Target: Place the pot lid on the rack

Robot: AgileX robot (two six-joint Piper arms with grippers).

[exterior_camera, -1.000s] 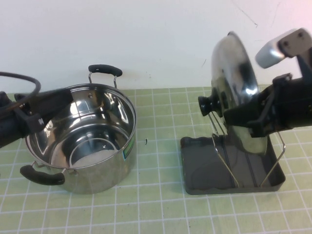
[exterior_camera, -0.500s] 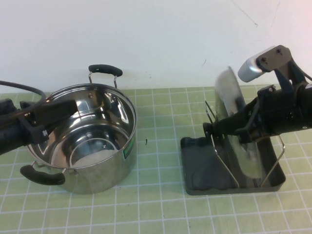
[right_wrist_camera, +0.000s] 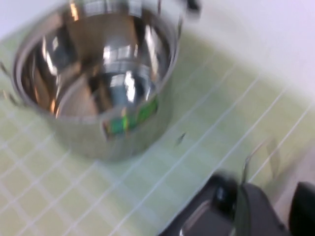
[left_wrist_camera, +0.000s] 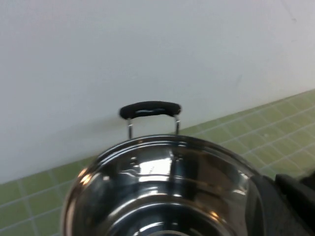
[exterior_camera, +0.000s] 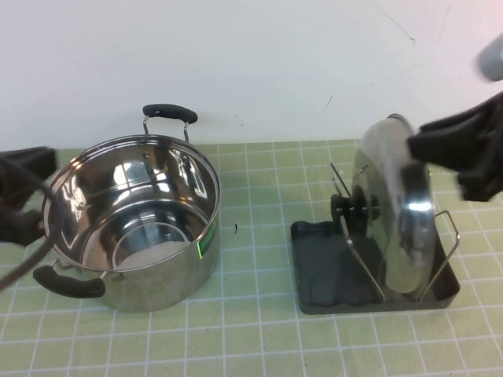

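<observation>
The pot lid (exterior_camera: 393, 212) stands on its edge in the rack (exterior_camera: 330, 271), leaning between the wire loops, its black knob (exterior_camera: 347, 208) facing left. My right gripper (exterior_camera: 456, 153) is open and empty, just up and right of the lid's top edge. In the right wrist view, the lid's grey surface shows between the right gripper's (right_wrist_camera: 283, 211) two dark fingers, above a rack wire (right_wrist_camera: 256, 157). My left gripper (exterior_camera: 20, 192) is at the far left edge, beside the pot. It shows as dark shapes in the left wrist view (left_wrist_camera: 290, 201).
A deep steel pot (exterior_camera: 130, 220) with two black handles stands open at the left on the green tiled mat; it also shows in the left wrist view (left_wrist_camera: 162, 191) and the right wrist view (right_wrist_camera: 98, 73). A white wall runs along the back.
The right gripper lowered the lid into the rack, let go and pulled back up and to the right. The left gripper drew back left from the pot rim.
</observation>
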